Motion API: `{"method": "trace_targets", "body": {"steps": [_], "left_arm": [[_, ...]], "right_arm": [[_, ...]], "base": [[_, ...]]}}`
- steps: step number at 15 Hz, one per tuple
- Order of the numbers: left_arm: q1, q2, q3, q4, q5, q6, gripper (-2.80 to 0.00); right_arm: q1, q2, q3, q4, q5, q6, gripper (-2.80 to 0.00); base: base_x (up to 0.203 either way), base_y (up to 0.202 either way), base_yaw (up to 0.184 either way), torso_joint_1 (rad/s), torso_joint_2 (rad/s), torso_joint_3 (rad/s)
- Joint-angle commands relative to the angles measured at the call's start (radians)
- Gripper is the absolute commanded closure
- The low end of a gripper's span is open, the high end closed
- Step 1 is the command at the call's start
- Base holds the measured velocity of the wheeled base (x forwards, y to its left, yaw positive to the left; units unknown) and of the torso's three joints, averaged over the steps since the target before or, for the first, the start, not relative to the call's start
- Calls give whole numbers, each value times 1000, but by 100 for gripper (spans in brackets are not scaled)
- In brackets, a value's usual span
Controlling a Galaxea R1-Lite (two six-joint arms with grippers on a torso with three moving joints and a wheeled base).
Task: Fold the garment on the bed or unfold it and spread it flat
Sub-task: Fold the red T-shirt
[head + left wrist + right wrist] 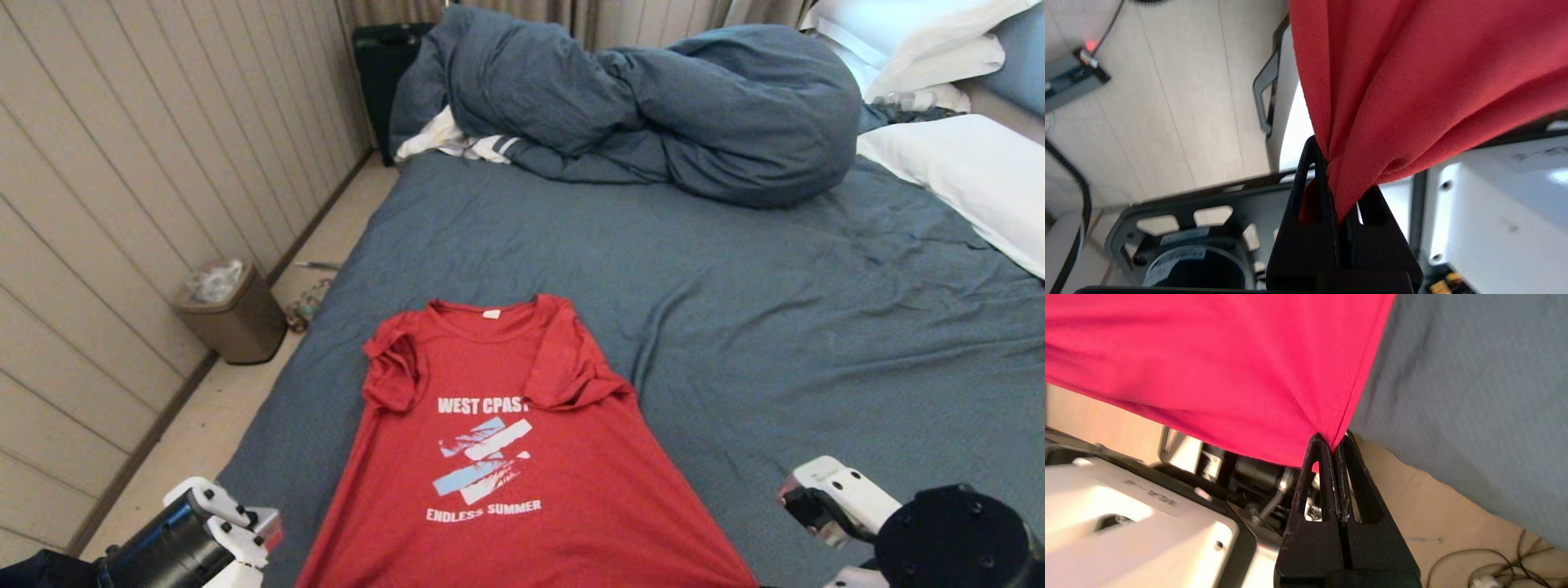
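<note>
The garment, one red T-shirt, lies print-up on the near left part of the bed, collar toward the far side. Its hem end runs off the near edge of the bed.

Left gripper: jaws closed on a bunched hem corner of the garment, beyond the near edge of the bed and above the floor. Right gripper: jaws closed on the opposite hem corner, also at the near edge. Both corners are pulled to a point at the fingertips, and the fabric between them appears taut.

Step in hand, as judged: folding the garment by lifting the hem toward the collar with both arms. Both sleeves are folded inward over the chest, so the fold is part done. The next move likely calls for equal pull on both corners, then carrying the hem over toward the collar and releasing.

Count: one garment, two grippers, one bunched duvet, at least three white pillows, one waste bin on the floor at left.
</note>
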Motion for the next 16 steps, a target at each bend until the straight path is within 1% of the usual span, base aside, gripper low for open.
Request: {"method": "trace_targets", "body": {"steps": [1,2,3,4,7,9,11,13,16], "left_arm": [[7,-5,-39,1,6,-1,0],[44,-7,-85,6,10,8,0],[106,-3,-150,12,10,46,0],[157,5,-217,25,8,98,0],[277,66,-435,85,5,183,0],[336,128,-544,111,1,237,0],[366,220,-616,116,-1,263,0],[398,311,-686,109,-6,273,0],[442,447,-816,96,-40,277,0]], "right_arm": [[-2,10,-34,-1,-3,1,0],[-8,13,-67,-1,-4,-2,0],[-15,22,-109,1,-7,-7,0],[-39,36,-157,0,-9,-17,0],[-186,113,-321,-6,-11,-79,0],[-273,191,-426,-6,-10,-112,0],[-324,277,-491,-7,-4,-128,0],[-342,357,-535,-10,-2,-124,0],[-377,458,-628,-11,0,-121,0]], "base": [[0,0,0,0,0,0],[0,0,0,0,0,0],[0,0,0,0,0,0],[0,0,0,0,0,0],[0,0,0,0,0,0],[0,0,0,0,0,0],[0,0,0,0,0,0],[0,0,0,0,0,0],[0,0,0,0,0,0]]}}
